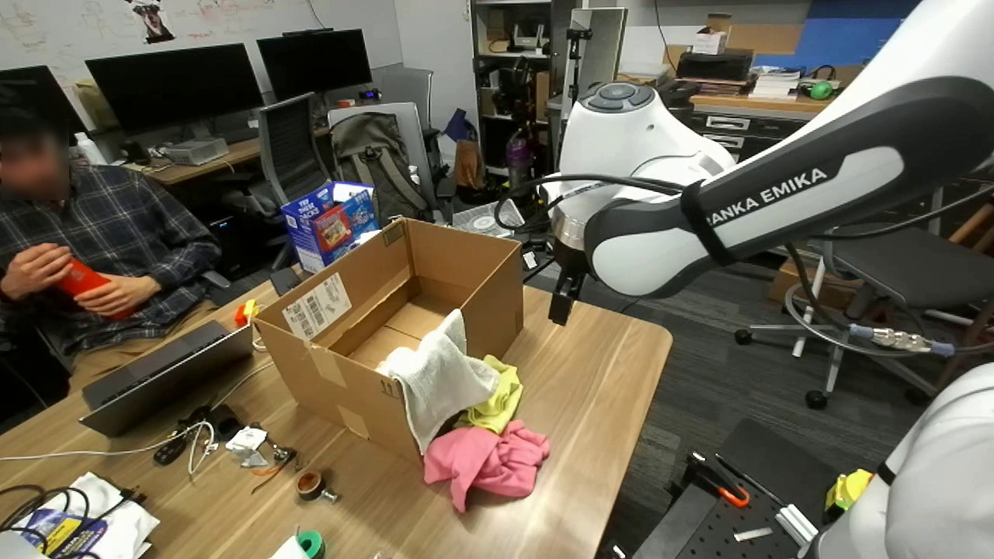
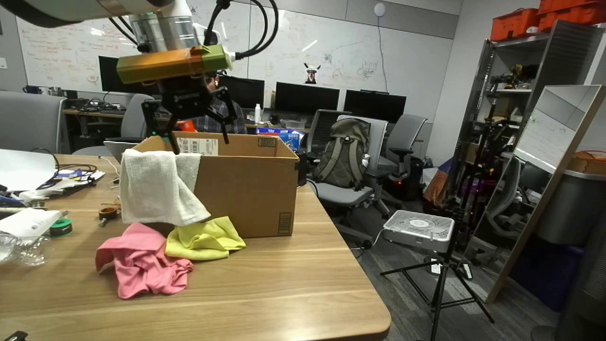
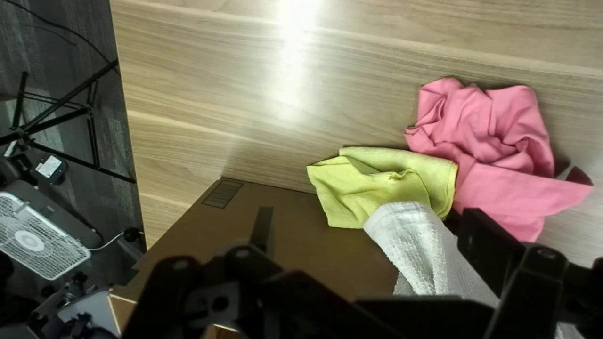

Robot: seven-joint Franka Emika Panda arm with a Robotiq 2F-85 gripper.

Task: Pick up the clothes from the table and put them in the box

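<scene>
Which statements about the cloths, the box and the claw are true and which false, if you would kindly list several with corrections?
1. The white cloth hangs over the rim of the box. True.
2. The top of the box is closed. False: it stands open.
3. The yellow cloth lies on the table, beside the pink cloth. True.
4. The pink cloth is inside the box. False: it lies on the table.
5. The claw is open. True.
6. The claw holds the yellow cloth. False: it holds nothing.
</scene>
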